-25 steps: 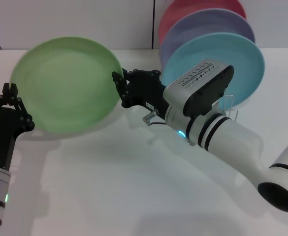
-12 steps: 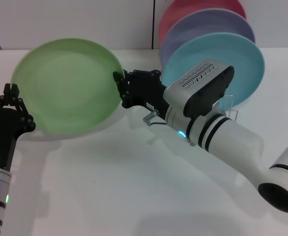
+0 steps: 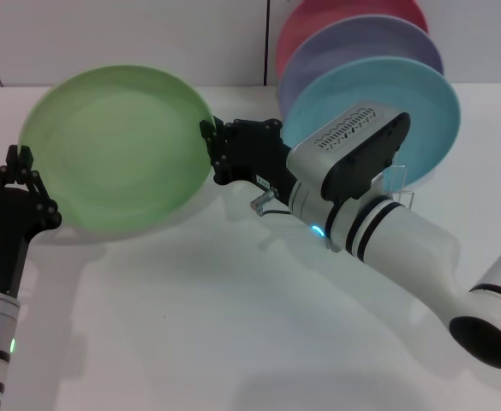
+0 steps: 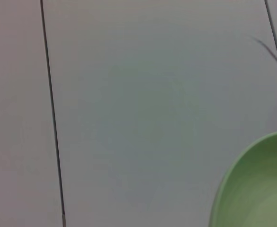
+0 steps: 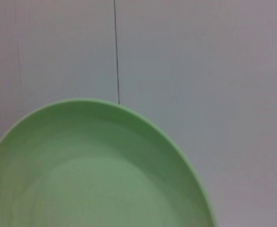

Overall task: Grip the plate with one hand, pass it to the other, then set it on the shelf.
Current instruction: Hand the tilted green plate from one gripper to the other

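Green plate [image 3: 117, 145] up in air, tilted, between both arms. Right gripper [image 3: 209, 152] pinching plate's right edge. Left gripper [image 3: 20, 184] at plate's left edge, fingers closed on rim. Hand-over step, looks half done. Next: let go with left. After that, over to shelf [image 3: 402, 195], mostly hidden behind blue plate [image 3: 421, 111].

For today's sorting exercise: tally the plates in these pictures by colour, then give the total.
Light-green plate, held up between the left gripper and right gripper: 1
Turquoise-blue plate: 1
Purple plate: 1
Pink-red plate: 1
Total: 4 plates
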Tool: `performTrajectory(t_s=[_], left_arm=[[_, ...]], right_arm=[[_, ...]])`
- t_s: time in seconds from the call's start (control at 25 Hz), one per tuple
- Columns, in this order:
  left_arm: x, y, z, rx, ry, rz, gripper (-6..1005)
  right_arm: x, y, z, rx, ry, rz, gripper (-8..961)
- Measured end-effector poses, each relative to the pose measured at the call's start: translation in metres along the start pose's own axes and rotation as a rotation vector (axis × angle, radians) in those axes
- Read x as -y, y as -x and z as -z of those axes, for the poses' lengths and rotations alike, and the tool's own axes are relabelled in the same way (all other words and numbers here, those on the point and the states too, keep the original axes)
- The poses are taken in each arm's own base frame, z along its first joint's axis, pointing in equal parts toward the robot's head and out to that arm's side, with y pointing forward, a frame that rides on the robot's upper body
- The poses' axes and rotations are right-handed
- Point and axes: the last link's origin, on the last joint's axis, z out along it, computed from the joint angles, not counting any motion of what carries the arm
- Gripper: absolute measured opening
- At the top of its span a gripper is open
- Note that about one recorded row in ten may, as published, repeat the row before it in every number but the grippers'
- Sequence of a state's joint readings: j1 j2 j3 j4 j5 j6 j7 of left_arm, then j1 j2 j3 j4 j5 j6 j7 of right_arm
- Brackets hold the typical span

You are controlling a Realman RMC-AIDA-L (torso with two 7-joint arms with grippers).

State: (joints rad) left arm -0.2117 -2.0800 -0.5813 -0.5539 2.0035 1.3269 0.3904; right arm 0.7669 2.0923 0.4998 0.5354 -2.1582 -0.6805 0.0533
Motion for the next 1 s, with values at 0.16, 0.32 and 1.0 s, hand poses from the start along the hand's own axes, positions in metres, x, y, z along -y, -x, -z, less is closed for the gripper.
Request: performTrajectory(t_s=[0.16, 0.32, 1.0], left_arm=[[-0.0006, -0.0002, 0.0000, -0.001, 0.002, 0.002, 33], [-0.0005, -0.0001, 0.0001, 0.000, 0.002, 0.001, 33], [-0.0034, -0.0006, -0.0016, -0.004, 0.020, 0.004, 32]], right_arm=[[0.0018, 0.0000, 0.0000, 0.000, -0.013, -0.014, 41], [0.0022, 0.0000, 0.0000, 0.000, -0.015, -0.016, 35], [0.0028, -0.0008, 0.0004, -0.003, -0.019, -0.019, 20]])
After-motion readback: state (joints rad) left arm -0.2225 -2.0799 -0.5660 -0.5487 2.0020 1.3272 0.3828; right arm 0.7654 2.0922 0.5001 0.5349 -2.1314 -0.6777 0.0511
